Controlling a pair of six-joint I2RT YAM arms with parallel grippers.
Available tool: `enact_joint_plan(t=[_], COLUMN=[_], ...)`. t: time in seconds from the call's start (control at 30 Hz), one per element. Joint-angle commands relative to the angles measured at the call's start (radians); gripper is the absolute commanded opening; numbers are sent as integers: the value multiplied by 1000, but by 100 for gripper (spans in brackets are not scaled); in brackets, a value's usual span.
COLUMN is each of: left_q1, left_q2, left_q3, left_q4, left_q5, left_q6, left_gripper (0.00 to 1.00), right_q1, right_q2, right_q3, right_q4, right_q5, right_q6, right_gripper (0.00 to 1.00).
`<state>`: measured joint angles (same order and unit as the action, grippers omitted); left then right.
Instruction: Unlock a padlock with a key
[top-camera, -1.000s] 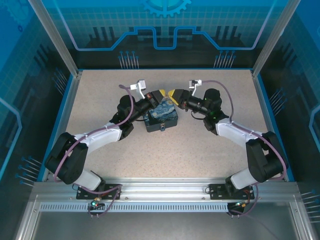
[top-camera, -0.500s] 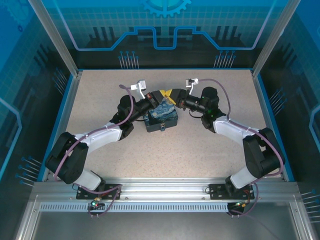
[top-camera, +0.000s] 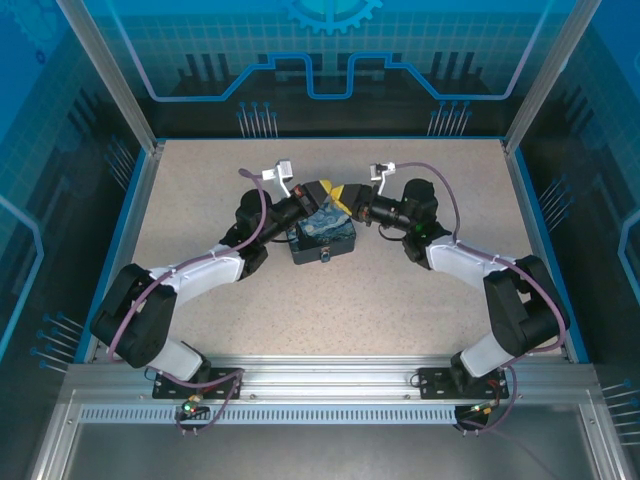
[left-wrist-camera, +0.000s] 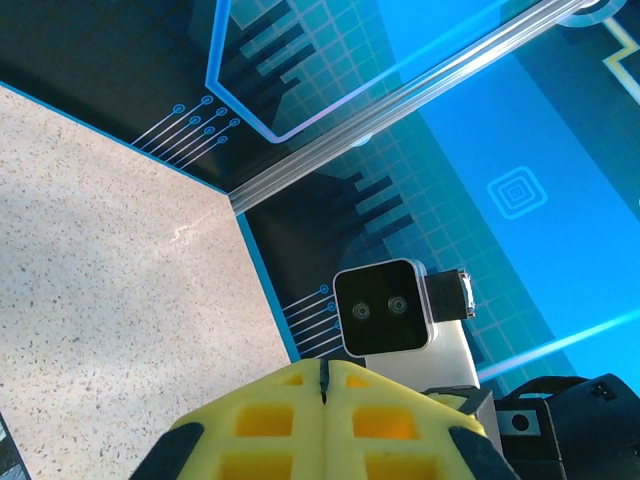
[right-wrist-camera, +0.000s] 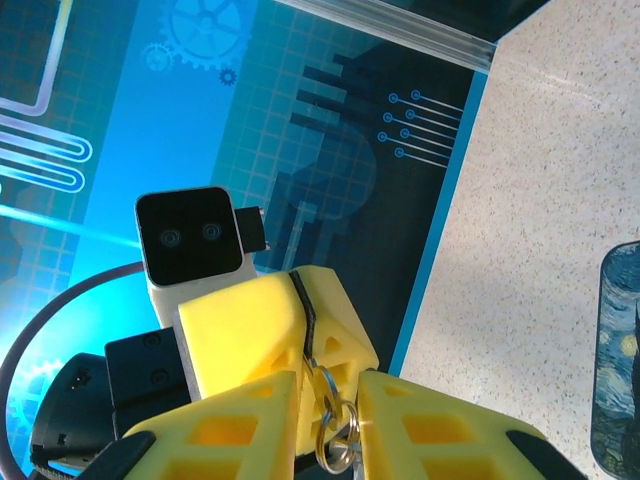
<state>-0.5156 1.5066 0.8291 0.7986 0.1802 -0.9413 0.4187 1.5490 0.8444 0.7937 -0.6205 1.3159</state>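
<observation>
Above the painted tin (top-camera: 323, 238), my two grippers meet tip to tip. My left gripper (top-camera: 322, 190) is shut, its yellow fingers (right-wrist-camera: 265, 320) pressed flat together (left-wrist-camera: 324, 366). Silvery key rings (right-wrist-camera: 336, 412) hang out of that closed seam. My right gripper (right-wrist-camera: 328, 388) stands with its jaws a little apart on either side of the rings, which nearly fill the gap. The key itself is hidden where the rings hang. I cannot make out the padlock.
The tin's blue-and-yellow corner (right-wrist-camera: 620, 350) lies on the speckled table (top-camera: 420, 290) just below the grippers. Blue enclosure walls (top-camera: 320, 60) and aluminium posts (top-camera: 110, 75) ring the table. The right wrist's camera block (left-wrist-camera: 385, 308) sits close in front of the left fingers.
My right gripper has slid left until its tips reach the left gripper's, and its jaws have narrowed around the rings. The left arm and the tin have stayed put.
</observation>
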Motion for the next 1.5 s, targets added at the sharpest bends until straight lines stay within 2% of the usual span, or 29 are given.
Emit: enact_joint_plan(t=[0.0, 0.27, 0.63, 0.77, 0.97, 1.0, 1.07, 1.17, 1.2, 1.37, 1.47], left_q1=[-6, -6, -7, -5, -6, -6, -1, 26, 39, 88, 89], left_q2=[10, 14, 16, 14, 7, 2, -18, -66, -86, -196, -246], left_q3=[33, 34, 35, 37, 33, 33, 32, 23, 16, -15, -15], left_q4=[-3, 0, 1, 6, 2, -6, -31, -82, -102, -252, -415], left_q5=[25, 34, 36, 37, 33, 26, 12, 7, 1, 18, 57], left_q6=[-1, -10, -14, -15, -18, -19, -14, -7, -7, 31, 104], left_gripper=[0, 0, 0, 0, 0, 10, 37, 54, 59, 67, 71], right_q1=[6, 6, 5, -1, -18, -22, -32, -52, -60, -96, -120], right_q2=[-21, -4, 12, 10, 2, -1, -15, -46, -56, -107, -152], right_q3=[-6, 29, 52, 41, 12, 9, -5, -41, -56, -115, -139], right_q4=[42, 36, 36, 36, 36, 32, 13, -24, -30, -76, -169], right_q5=[-34, -38, -42, -39, -39, -42, -46, -51, -54, -81, -92], right_q6=[-21, -16, -9, -10, -16, -23, -44, -78, -82, -120, -180], right_gripper=[23, 22, 9, 0, 0, 0, 0, 0, 0, 0, 0])
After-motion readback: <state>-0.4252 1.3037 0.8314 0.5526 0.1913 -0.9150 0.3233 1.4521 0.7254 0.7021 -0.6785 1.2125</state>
